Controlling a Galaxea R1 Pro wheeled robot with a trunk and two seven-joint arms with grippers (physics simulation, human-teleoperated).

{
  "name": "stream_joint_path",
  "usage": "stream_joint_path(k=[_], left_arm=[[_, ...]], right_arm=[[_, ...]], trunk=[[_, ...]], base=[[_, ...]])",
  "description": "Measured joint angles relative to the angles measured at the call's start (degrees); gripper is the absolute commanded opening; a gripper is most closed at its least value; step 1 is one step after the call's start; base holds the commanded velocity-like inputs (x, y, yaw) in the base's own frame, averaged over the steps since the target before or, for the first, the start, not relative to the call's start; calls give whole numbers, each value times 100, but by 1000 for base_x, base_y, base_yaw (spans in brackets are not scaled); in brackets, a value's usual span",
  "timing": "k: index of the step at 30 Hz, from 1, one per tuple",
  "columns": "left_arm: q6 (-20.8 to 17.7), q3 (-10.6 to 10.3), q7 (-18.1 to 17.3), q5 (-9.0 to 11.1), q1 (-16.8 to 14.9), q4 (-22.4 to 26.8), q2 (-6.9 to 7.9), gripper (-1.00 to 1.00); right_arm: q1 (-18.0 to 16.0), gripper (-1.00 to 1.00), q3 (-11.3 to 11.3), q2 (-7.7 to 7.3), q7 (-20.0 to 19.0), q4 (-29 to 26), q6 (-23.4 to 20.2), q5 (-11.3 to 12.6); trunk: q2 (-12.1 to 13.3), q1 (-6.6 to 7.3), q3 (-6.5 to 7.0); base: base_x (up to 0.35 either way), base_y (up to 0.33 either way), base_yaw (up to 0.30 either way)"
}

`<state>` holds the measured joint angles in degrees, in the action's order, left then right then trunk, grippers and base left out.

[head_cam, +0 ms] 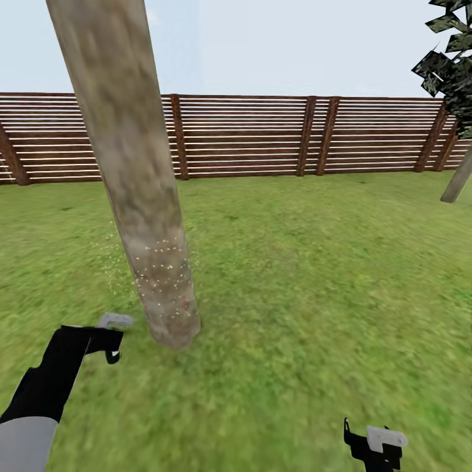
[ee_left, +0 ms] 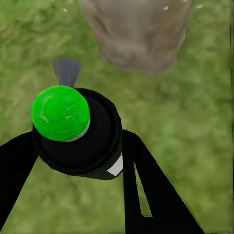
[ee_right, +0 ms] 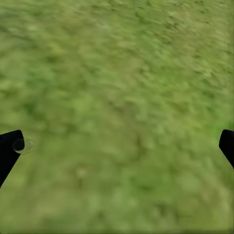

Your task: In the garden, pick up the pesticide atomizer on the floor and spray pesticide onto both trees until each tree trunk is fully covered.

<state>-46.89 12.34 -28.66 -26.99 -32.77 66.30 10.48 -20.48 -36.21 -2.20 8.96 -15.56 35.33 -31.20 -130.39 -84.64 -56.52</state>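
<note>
Pesticide atomizer [ee_left: 75,131] clamped in left gripper [ee_left: 78,161] beside tree trunk [head_cam: 141,216]; right gripper [ee_right: 117,146] spread, empty.

I'm working in a fenced garden: green lawn [head_cam: 295,275] runs out to a brown horizontal-slat wooden fence [head_cam: 249,134] at the far side under pale sky. A thick, mottled tree trunk [head_cam: 141,196] stands near left; another tree [head_cam: 455,98] far right.

You have blurry green grass [head_cam: 295,275] as the floor, reaching back to the brown slat fence [head_cam: 249,134] along its far edge, with one pale mottled tree trunk [head_cam: 141,216] rooted near you and another trunk [head_cam: 457,183] by the far right corner.
</note>
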Motion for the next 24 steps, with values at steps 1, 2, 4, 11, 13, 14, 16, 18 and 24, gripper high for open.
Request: stream_joint_path(k=[1, 2, 4, 11, 13, 14, 16, 18, 24], left_arm=[[6, 4, -212, -1, -1, 2, 157, -100], [19, 5, -324, 0, 1, 4, 266, -100], [451, -14, -434, 47, 15, 1, 390, -100], [1573, -164, -1522, 31, 651, -11, 398, -100], [2228, -155, -2015, -15, 899, -62, 458, -100], [2622, -180, -2163, -25, 1012, -154, 498, -100], [3084, -194, -2496, -92, 1107, -319, 537, -100], [3432, -211, -2949, -590, 1133, -593, 546, -100], [3579, -762, -3232, -1240, 1125, -968, 468, -100]], right_arm=[[0, 100, 0, 0, 0, 0, 0, 0], [0, 100, 0, 0, 0, 0, 0, 0], [0, 100, 8, 3, -10, 0, -1, -5], [0, 100, 729, 15, -41, -40, -37, -852], [-1, 100, 1207, 17, -237, -415, -144, -1542], [-1, 100, 1288, 24, -808, -770, -233, -1674], [-3, 100, 1331, 49, -2015, -1297, -566, -1737], [-170, 100, 1340, 68, -3430, -1761, -1206, -1732], [-930, 100, 1358, 615, -5741, -2027, -1528, -1753]], trunk=[[0, 0, 0], [0, 0, 0], [0, 0, 0], [0, 0, 0], [0, 0, 0], [0, 0, 0], [0, 0, 0], [0, 0, 0], [0, 0, 0]], base=[[0, 0, 0], [0, 0, 0], [0, 0, 0], [-202, 0, 0], [-335, 0, 0], [-337, 0, 0], [-313, 0, 0], [-158, 0, 0], [-14, 0, 0]])
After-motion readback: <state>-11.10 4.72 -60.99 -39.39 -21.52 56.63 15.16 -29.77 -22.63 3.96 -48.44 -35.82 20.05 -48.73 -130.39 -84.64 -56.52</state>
